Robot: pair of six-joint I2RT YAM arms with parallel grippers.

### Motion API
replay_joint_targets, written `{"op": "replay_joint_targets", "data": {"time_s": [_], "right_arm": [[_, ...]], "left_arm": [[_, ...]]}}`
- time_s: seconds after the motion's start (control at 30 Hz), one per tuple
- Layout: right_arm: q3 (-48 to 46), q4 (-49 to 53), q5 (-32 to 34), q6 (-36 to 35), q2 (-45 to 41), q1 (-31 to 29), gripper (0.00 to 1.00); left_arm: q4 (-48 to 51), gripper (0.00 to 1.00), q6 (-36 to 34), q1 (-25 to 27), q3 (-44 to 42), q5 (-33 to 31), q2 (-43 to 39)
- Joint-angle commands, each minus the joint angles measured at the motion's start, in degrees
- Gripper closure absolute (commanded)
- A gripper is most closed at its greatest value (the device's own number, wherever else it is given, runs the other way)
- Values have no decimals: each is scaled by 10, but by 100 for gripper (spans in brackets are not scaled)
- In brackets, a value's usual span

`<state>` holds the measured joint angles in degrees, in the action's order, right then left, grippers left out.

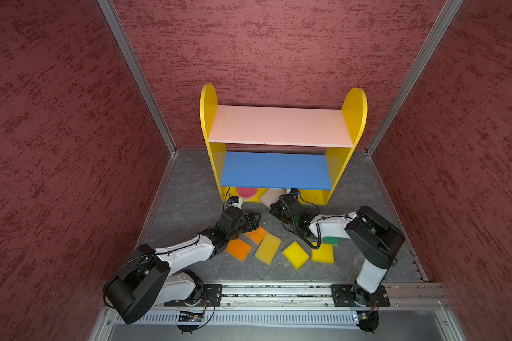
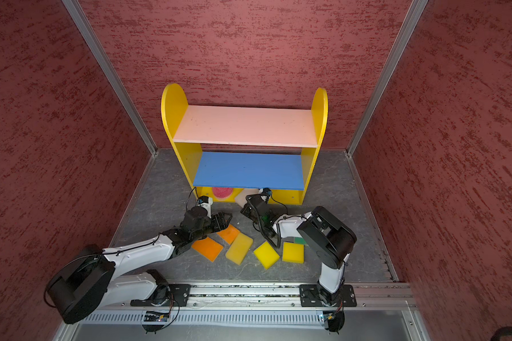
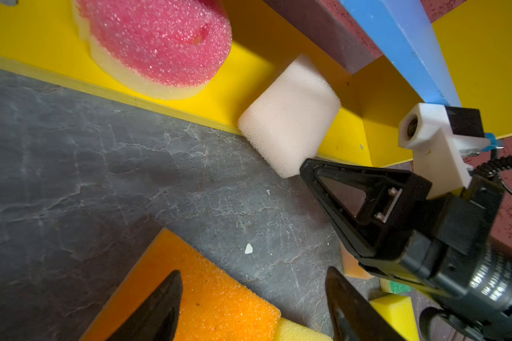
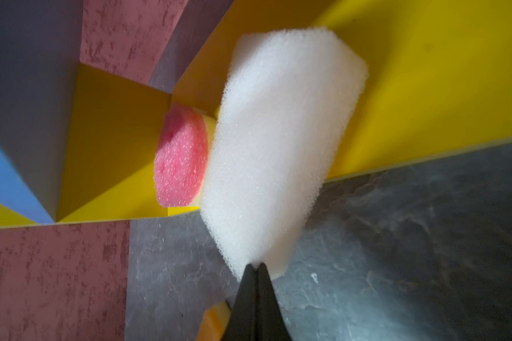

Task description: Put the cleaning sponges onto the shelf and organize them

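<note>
The shelf (image 1: 278,127) (image 2: 246,125) stands at the back wall. On its yellow base lies the round red-pink sponge (image 1: 246,192) (image 3: 157,44) (image 4: 181,159). Beside it an off-white sponge (image 1: 270,198) (image 3: 290,115) (image 4: 278,141) leans tilted over the base's front edge. My right gripper (image 4: 256,267) (image 3: 303,165) is shut, its tips pressed against that sponge's near corner. My left gripper (image 3: 253,273) (image 1: 253,220) is open just above an orange sponge (image 3: 213,295) (image 1: 257,234) on the floor, with nothing between its fingers.
On the grey floor lie another orange sponge (image 1: 239,249), three yellow sponges (image 1: 268,248) (image 1: 296,254) (image 1: 322,253) and a green-topped one (image 1: 331,240) partly under the right arm. The pink and blue boards (image 1: 275,171) are bare. Red walls enclose the sides.
</note>
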<state>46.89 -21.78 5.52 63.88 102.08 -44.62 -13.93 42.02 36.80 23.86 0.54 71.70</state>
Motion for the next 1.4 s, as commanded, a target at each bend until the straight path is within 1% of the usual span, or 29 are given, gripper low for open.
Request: {"op": "replay_joint_targets", "data": {"time_s": [0.0, 0.13, 0.2, 0.37, 0.4, 0.5, 0.87, 0.9, 0.93, 1.0, 1.17, 1.23, 1.37], "right_arm": [[24, 86, -43, -76, -19, 0, 100], [38, 148, -51, -150, -42, 1, 100], [40, 166, -67, -189, -57, 7, 100], [33, 163, -127, -260, -85, 24, 100], [33, 157, -143, -269, -86, 28, 100], [42, 162, -179, -274, -81, 43, 100], [28, 121, -218, -265, -63, 48, 100], [29, 121, -219, -264, -60, 48, 100], [28, 117, -223, -263, -57, 48, 100], [26, 106, -230, -257, -52, 48, 100], [31, 98, -238, -251, -40, 49, 100], [31, 97, -234, -250, -37, 49, 100], [34, 110, -210, -246, -29, 50, 100]], "left_arm": [[-6, 25, 2, -10, 24, 21, 18], [-15, 26, -1, -23, 46, 40, 44], [-20, 27, -3, -28, 55, 46, 56], [-34, 40, -14, -40, 70, 61, 91], [-36, 41, -15, -40, 72, 62, 98], [-49, 41, -8, -40, 72, 65, 112], [-93, 40, 3, -42, 90, 51, 162], [-93, 42, 3, -43, 95, 51, 168], [-95, 48, 2, -45, 98, 54, 174], [-105, 54, 1, -49, 100, 57, 179], [-110, 58, 2, -53, 102, 60, 182], [-110, 62, 3, -52, 103, 64, 187], [-111, 62, 9, -53, 104, 70, 200]]}}
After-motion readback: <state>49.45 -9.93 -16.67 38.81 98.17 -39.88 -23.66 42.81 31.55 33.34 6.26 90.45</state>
